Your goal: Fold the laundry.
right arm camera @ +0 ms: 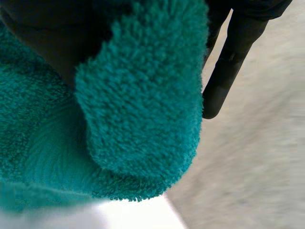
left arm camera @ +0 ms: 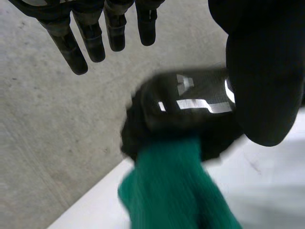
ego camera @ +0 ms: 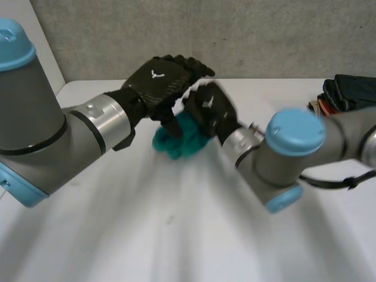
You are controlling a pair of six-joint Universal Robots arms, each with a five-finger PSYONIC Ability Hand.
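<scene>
1. The left hand (ego camera: 167, 79) hovers just above the right hand (ego camera: 208, 111), its fingers (left arm camera: 90, 40) straight and holding nothing.
2. The right hand clutches a bunched teal towel (ego camera: 179, 140) toward the far side of the white table (ego camera: 176, 235).
3. Dark clothes (ego camera: 352, 91) lie at the table's right edge.

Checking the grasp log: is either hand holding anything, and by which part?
The right hand grips the teal towel by a bunched fold; which edge cannot be told. The left hand is open, holding nothing.
</scene>
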